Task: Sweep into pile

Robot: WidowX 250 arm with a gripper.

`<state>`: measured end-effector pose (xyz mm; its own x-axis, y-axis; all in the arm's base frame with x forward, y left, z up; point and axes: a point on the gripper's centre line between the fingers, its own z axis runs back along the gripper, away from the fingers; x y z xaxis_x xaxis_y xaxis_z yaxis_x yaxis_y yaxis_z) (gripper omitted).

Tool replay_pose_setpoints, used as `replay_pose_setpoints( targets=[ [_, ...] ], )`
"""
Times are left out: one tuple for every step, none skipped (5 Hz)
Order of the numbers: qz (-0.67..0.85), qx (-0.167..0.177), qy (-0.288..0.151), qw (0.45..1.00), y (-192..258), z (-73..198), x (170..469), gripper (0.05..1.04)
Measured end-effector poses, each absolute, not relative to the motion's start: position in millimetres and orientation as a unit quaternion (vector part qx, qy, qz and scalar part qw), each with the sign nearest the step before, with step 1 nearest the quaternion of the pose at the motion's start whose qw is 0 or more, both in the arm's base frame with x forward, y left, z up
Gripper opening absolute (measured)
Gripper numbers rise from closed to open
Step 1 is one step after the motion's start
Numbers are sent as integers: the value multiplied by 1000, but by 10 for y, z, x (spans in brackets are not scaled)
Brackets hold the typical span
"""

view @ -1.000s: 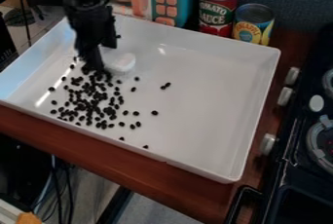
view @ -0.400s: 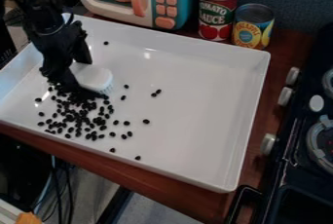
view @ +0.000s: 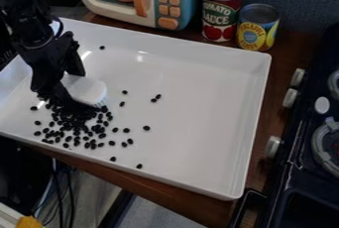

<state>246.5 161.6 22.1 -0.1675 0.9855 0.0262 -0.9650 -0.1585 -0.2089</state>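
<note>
Currently pinching brush (view: 89, 91) in gripper (view: 70, 86) fingers | down in tray (view: 198, 103), view's left | against clustered beans (view: 73, 116)

A blue-grey wall (view: 308, 1) stands behind the brown wooden counter (view: 288, 46), pale grey floor (view: 149, 215) below.

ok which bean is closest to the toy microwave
The lone bean near the far wall of the tray; the other visible beans lie farther from the microwave.
</note>
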Motion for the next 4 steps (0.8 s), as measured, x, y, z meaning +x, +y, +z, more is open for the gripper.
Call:
replay_pose_setpoints(
  targets=[
    [756,-60,-86,646,1580,223,2431,710],
    [752,-55,-89,651,1546,214,2425,710],
    [746,-50,-88,659,1462,216,2431,710],
    [727,-45,-92,679,1283,226,2466,710]
  ],
)
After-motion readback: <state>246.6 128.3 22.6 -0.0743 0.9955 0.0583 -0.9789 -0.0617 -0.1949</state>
